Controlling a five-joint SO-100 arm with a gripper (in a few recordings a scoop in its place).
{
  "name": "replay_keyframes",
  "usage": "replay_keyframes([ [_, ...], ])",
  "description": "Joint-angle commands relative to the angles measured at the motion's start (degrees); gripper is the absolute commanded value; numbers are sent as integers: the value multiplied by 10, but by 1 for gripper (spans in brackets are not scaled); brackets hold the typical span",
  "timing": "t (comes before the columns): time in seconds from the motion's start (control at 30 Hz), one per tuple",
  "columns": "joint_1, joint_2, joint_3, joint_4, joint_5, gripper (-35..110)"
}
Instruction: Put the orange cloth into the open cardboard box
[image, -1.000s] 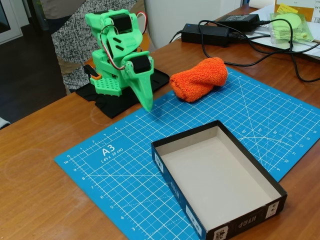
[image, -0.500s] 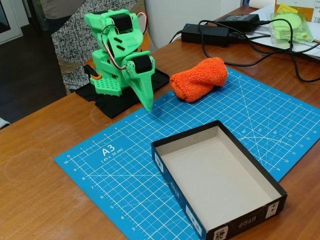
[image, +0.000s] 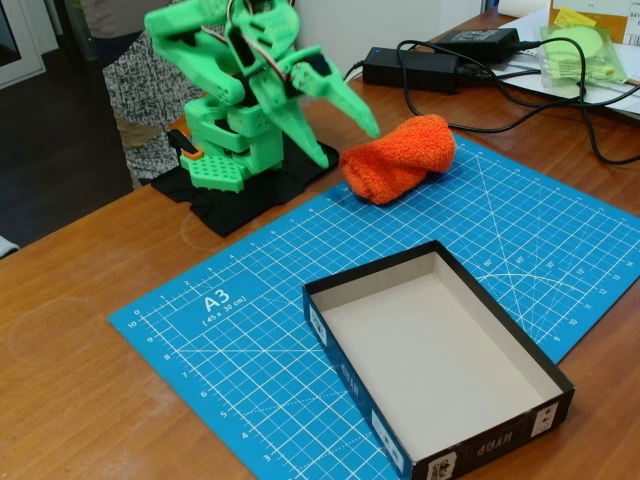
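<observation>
Nothing is placed yet: my gripper (image: 348, 140) is spread wide just left of the orange cloth (image: 397, 157), empty, and the open cardboard box (image: 352, 393) holds nothing.

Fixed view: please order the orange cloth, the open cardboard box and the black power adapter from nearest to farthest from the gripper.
From the gripper:
1. Orange cloth, just right of the fingers.
2. Black power adapter, behind, near the table's back edge.
3. Open cardboard box, in front.
</observation>
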Motion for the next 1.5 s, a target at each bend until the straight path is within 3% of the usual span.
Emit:
replay_keyframes([
  [0.0, 12, -241, -205, 70, -9, 38],
  [0.07, -12, -337, -285, 134, 6, 38],
  [0.2, -103, -421, -313, 142, 69, 38],
  [0.53, -431, -487, -316, 141, 4, 38],
  [0.87, -315, -602, -413, 129, 236, 34],
  [0.97, -294, -623, -421, 127, 260, 31],
  [1.2, -310, -677, -439, 120, 293, 22],
  [1.47, -405, -807, -510, 140, 428, 33],
])
